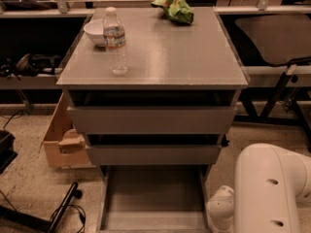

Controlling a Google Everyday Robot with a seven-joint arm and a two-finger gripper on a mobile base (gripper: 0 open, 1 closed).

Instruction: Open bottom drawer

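The grey cabinet point(153, 57) has three drawers. The bottom drawer point(153, 198) stands pulled out toward me, and its bare grey tray shows below the two wider drawer fronts point(151, 119). Its front panel lies at the picture's bottom edge. My white arm point(269, 188) fills the bottom right, with a rounded joint point(222, 212) next to the drawer's right side. The gripper itself is out of view, below the bottom edge near that joint.
A water bottle point(116, 40), a white bowl point(95, 32) and a green bag point(175, 8) stand on the cabinet top. A cardboard box point(62, 136) sits on the floor at the left. Cables point(58, 212) lie at the bottom left. Dark furniture legs point(282, 91) stand at the right.
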